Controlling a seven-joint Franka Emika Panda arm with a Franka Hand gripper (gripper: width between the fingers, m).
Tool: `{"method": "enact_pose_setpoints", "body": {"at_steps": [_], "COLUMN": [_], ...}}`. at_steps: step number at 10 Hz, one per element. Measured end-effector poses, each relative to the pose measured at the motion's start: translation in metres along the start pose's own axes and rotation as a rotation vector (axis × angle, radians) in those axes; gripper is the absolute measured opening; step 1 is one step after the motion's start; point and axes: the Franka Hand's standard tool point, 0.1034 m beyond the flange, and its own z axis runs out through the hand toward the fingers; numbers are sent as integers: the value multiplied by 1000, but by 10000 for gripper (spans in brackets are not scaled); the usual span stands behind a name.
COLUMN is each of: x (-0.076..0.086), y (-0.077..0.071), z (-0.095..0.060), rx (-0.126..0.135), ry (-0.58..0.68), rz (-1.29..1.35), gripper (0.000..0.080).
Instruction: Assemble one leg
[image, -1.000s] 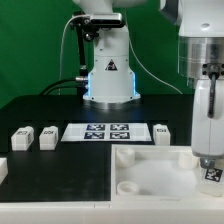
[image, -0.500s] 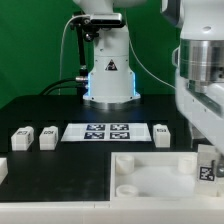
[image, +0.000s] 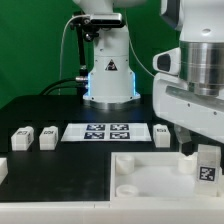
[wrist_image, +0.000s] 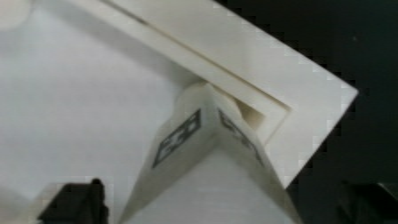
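Note:
A white leg (image: 207, 166) with a marker tag stands upright at a corner of the large white panel (image: 150, 176), at the exterior view's right edge. My gripper (image: 203, 149) hangs just above it, open; one dark finger (image: 187, 148) shows beside the leg's top. In the wrist view the leg (wrist_image: 217, 150) rises from the panel's corner (wrist_image: 267, 60) between my two fingers (wrist_image: 75, 202), with a gap on each side. Three more legs lie on the black table: two (image: 22, 138) (image: 47, 137) at the left and one (image: 162, 133) right of the marker board.
The marker board (image: 103, 132) lies flat in the middle of the table. The robot base (image: 108, 75) stands behind it. Another white part (image: 3, 168) sits at the left edge. The panel has raised corner posts (image: 124, 156).
My gripper has opened and moved down slightly. The leg has stayed standing at the panel's corner.

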Motion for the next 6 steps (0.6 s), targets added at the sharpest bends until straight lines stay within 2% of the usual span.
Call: {"method": "enact_pose_setpoints", "body": {"at_steps": [1,2,3,4,6], "x": [4,5,-1,0,0], "y": [-4,-4,-4,-4,-3], "z": [-2,-1,2,1,2], "rx": [22,24,7,9,8], "ry": [25,35,43,43,42], "rz": [-213,-355,-402,-381,-338], "gripper": [649,649,649,649,398]}}
